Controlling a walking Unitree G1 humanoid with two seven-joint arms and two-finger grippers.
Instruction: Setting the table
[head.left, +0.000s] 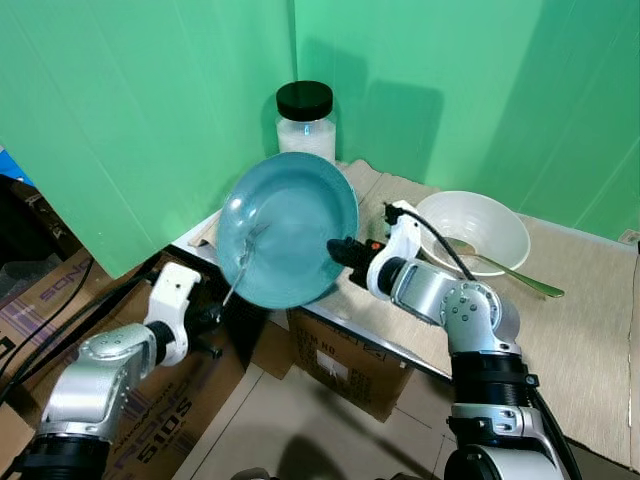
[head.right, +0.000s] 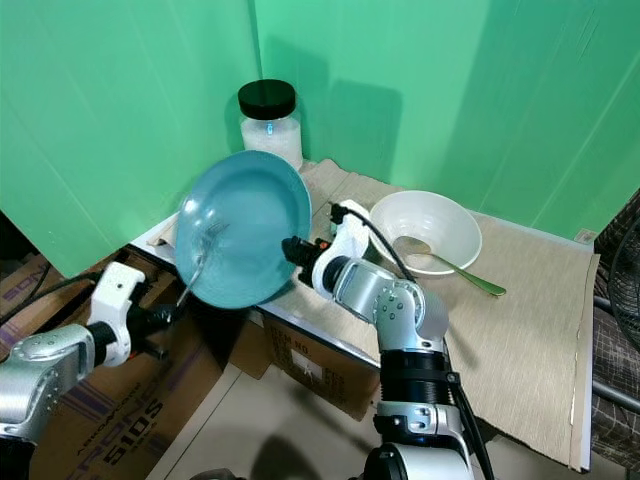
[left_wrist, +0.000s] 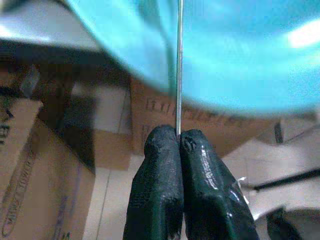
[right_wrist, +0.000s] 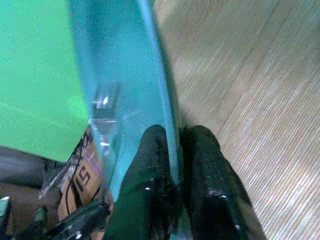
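The right gripper (head.left: 340, 250) pinches the teal plate (head.left: 288, 228) by its rim, tilted above the table's (head.left: 590, 360) left edge, while the left gripper (left_wrist: 179, 145), fingers pressed on a fork (head.left: 243, 262), keeps it ready beside it.

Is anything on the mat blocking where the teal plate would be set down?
The teal plate, held on edge by the right gripper, has bare mat nearby; the white bowl with its spoon occupies the far side.
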